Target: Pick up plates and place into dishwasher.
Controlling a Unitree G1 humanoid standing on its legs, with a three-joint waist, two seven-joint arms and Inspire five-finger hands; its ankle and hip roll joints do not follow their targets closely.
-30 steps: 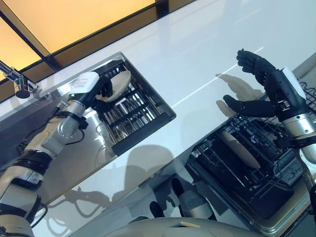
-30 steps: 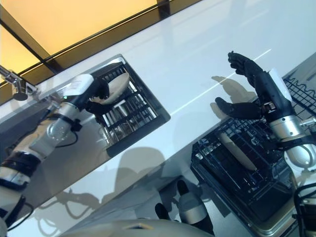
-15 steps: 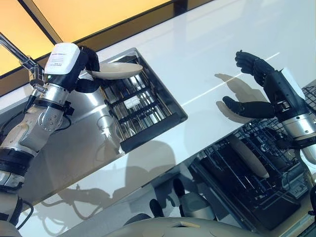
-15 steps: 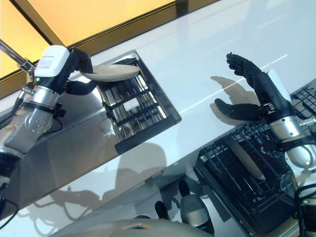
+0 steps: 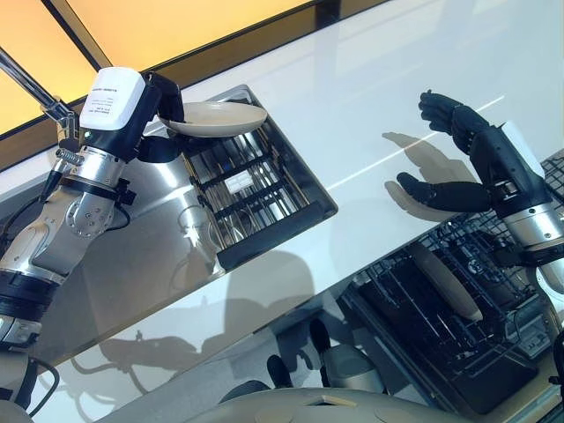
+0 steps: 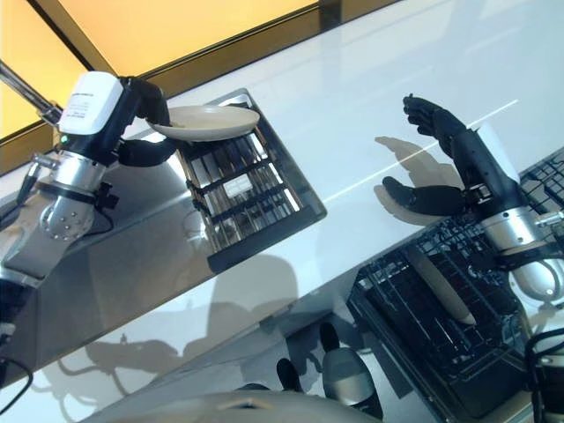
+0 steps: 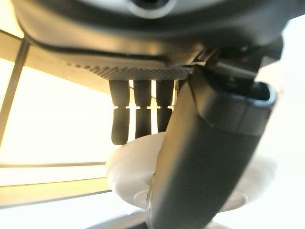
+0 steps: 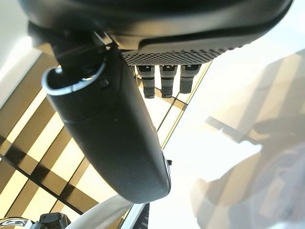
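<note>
While left robot hand [image 5: 152, 113] pinches beige plate [image 5: 216, 116] above sink rack [image 5: 247, 189], right robot hand [image 5: 458, 159] hovers spread, empty.

A plate [image 5: 218, 117] hangs over the sink rack [image 5: 251, 194] at left (dishwasher rack [image 5: 441, 308] at right).

Setting: kitchen | Evidence: long white countertop [image 5: 370, 97] with inset stainless sink [image 5: 132, 264] | faucet [image 5: 40, 92] at sink's far corner | dish rack [image 5: 251, 198] seated in sink | open dishwasher rack [image 5: 441, 317] of black wire below counter edge, holding a plate [image 5: 445, 282]
</note>
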